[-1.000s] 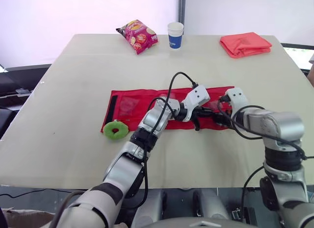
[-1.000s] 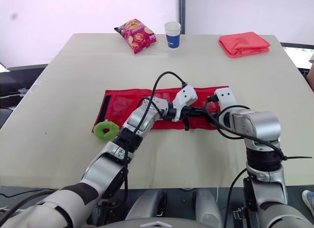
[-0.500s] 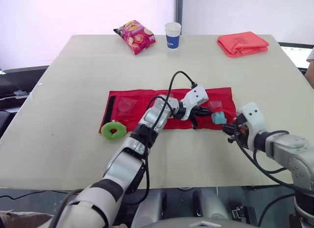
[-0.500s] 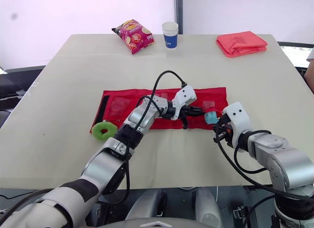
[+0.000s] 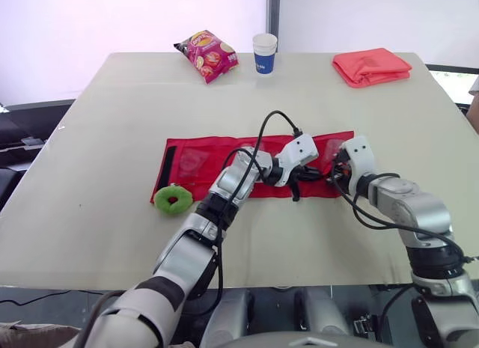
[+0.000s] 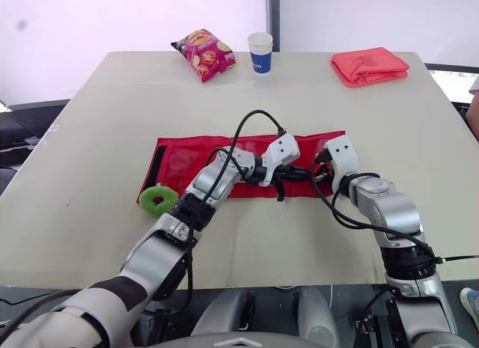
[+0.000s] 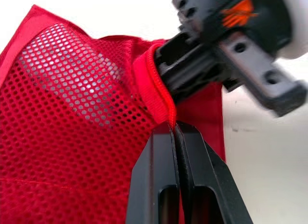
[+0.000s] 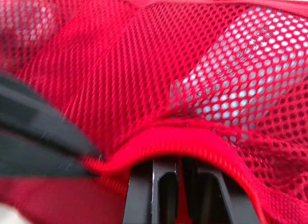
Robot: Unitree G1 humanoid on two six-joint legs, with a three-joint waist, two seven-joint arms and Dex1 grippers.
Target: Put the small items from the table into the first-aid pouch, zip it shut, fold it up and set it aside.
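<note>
My left gripper (image 7: 174, 130) pinches and right gripper (image 8: 179, 167) reaches under the corded zip hem of the first-aid pouch (image 5: 200, 165), which lies spread on the tabletop (image 5: 112, 123); I judge its mesh light and floppy, so that stiffer hem seems the place to hold.

i see the red mesh-pocketed pouch (image 5: 202, 165) lying unfolded, flat across the middle of the table (image 5: 112, 123), right pocket rim bunched up; green ring (image 5: 174, 199) outside at its front left corner.

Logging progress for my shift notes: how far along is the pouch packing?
Done: pale items lie behind the mesh of the red pouch. In hand: left gripper pinches and right gripper reaches under its rim near the right end. Left: green ring outside, zipping, folding, setting aside.
</note>
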